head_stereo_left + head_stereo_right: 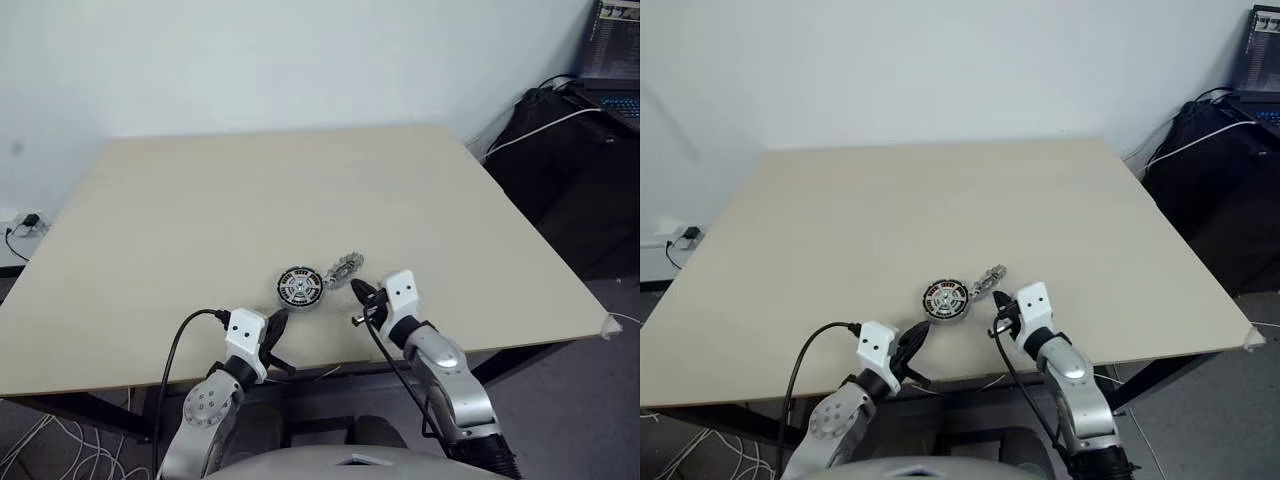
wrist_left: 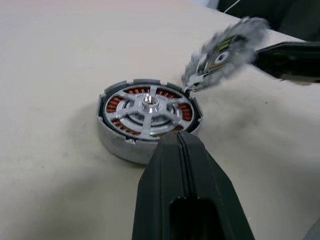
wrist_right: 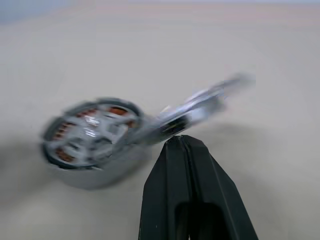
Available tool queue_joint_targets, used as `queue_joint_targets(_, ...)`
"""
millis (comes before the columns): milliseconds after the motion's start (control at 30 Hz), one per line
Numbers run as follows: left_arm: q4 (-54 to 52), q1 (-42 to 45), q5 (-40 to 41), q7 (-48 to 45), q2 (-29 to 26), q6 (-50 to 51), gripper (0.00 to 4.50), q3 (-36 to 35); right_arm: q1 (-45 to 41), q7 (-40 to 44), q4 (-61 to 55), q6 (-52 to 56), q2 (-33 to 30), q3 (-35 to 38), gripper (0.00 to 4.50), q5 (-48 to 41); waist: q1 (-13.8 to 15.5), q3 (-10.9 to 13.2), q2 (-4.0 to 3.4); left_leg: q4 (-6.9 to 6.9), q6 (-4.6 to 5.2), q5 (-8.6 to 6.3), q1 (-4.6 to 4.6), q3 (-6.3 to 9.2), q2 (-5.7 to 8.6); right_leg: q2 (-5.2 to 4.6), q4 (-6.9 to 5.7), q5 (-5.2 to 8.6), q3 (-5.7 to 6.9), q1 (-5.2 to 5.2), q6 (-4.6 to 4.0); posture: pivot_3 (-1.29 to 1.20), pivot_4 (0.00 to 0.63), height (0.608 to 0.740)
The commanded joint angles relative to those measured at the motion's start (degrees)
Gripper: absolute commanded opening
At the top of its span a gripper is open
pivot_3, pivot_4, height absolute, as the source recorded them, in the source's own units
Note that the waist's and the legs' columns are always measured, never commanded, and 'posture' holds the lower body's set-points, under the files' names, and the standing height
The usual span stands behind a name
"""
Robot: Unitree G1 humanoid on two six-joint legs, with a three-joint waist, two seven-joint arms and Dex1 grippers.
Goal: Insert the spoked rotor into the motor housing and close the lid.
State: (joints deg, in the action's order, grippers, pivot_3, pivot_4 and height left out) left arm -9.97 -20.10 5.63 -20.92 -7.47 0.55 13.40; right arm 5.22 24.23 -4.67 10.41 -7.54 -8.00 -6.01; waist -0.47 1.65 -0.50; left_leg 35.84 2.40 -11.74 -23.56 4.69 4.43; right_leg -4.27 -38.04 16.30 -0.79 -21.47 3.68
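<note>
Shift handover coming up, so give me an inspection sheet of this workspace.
Surface: beige table, bare apart from the parts.
Job's things: rotor seated in housing; lid tilted, one edge on the housing rim, not closed.
Clutter: nothing seen.
Grippers: left gripper shut, empty, by the housing; right gripper shut, tip at the lid.
Cables: black leads along both arms.
Surroundings: white wall, dark bags beside the table.

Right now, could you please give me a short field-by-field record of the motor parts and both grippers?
rotor: spoked rotor sits inside the motor housing, copper windings showing between the spokes
lid: lid not on yet, tilted, one edge resting on the housing rim
left gripper: left gripper shut, empty, right beside the housing
right gripper: right gripper shut, tip at the lid
surface: table
</note>
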Motion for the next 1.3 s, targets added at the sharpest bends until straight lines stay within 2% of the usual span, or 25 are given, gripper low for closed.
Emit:
queue_joint_targets(33,-4.17,0.15,0.02,0.41,-0.13,1.15,0.00,0.66,-3.16,2.43,1.90,-3.82,-0.38,-1.88,0.02,0.22,0.03,0.00,0.00,0.00,0.00,0.00,0.00,0.00,0.01,-0.02,0.00,-0.01,0.00,0.00,-0.01,0.00,0.000,0.740)
queue_joint_targets(300,-5.31,0.35,0.34,0.53,-0.49,2.36,0.00,0.34,-9.08,4.56,10.46,-4.33,-0.13,-5.73,0.02,2.31,0.05,-0.01,-0.01,0.01,0.00,0.01,0.06,0.00,0.02,0.06,-0.02,-0.16,0.02,0.03,-0.26,0.00,0.000,0.740)
queue_joint_targets(433,-5.41,-0.81,0.42,1.14,-0.67,1.64,0.00,-0.31,-5.53,11.26,2.85,0.17,-2.71,-7.20,0.02,-2.72,0.51,-0.02,-0.01,0.02,0.01,0.00,0.03,0.00,0.03,0.05,-0.01,-0.16,0.02,0.02,-0.29,0.00,0.000,0.740)
queue_joint_targets(567,-4.54,-1.82,0.40,1.43,-0.42,0.58,0.00,-0.53,-0.86,16.98,-5.80,9.69,-8.23,-7.10,0.02,-8.93,1.15,-0.01,0.00,0.03,0.08,-0.04,0.00,0.00,0.04,-0.01,0.03,-0.12,0.01,0.02,-0.35,0.00,0.000,0.740)
queue_joint_targets(667,-3.54,-1.73,0.31,1.34,-0.24,-0.03,0.00,-0.48,0.20,15.01,-7.80,13.14,-10.14,-5.95,0.02,-9.08,1.38,0.01,0.05,0.08,0.07,-0.05,0.02,0.00,0.04,-0.04,0.02,0.04,0.01,0.08,-0.07,0.00,0.000,0.740)
queue_joint_targets(800,-2.08,-0.95,0.42,0.97,-0.21,-0.79,0.00,-0.55,0.16,5.27,-7.86,14.89,-9.57,-3.95,0.02,-3.81,1.44,-0.02,0.01,0.09,0.06,-0.05,0.03,-0.01,0.03,-0.13,-0.08,-0.01,0.03,0.07,0.05,0.00,0.000,0.740)
queue_joint_targets(900,-1.19,-0.73,0.45,0.72,-0.24,-1.50,0.00,-0.57,0.73,1.77,-8.06,14.77,-9.02,-3.89,0.60,-1.84,1.59,-0.03,-0.01,0.09,0.06,-0.05,0.01,-0.03,0.04,-0.15,-0.07,-0.01,0.04,0.05,0.05,0.00,0.000,0.740)
queue_joint_targets(1033,-0.13,-0.61,0.46,0.44,-0.32,-2.38,0.00,-0.68,0.87,-4.30,-6.87,13.50,-8.09,-4.63,1.84,3.36,1.62,-0.04,-0.03,0.10,0.05,-0.04,0.00,-0.04,0.04,-0.10,-0.06,0.00,0.03,0.01,-0.04,0.00,0.000,0.740)
queue_joint_targets(1133,0.68,-0.40,0.50,0.32,-0.44,-3.06,0.00,-0.81,0.92,-5.55,-6.40,12.92,-7.42,-4.37,1.84,4.20,1.66,-0.04,-0.01,0.09,0.06,-0.04,0.00,-0.06,0.05,-0.08,-0.02,-0.14,0.03,0.00,-0.31,0.00,0.000,0.740)
queue_joint_targets(1300,1.70,-0.43,0.50,0.24,-0.45,-4.02,0.00,-0.91,0.93,-6.36,-6.17,13.50,-7.06,-3.29,1.84,4.21,1.66,-0.04,-0.01,0.10,0.06,-0.04,0.02,-0.06,0.05,-0.07,-0.02,0.00,0.04,0.05,-0.03,0.00,0.000,0.740)
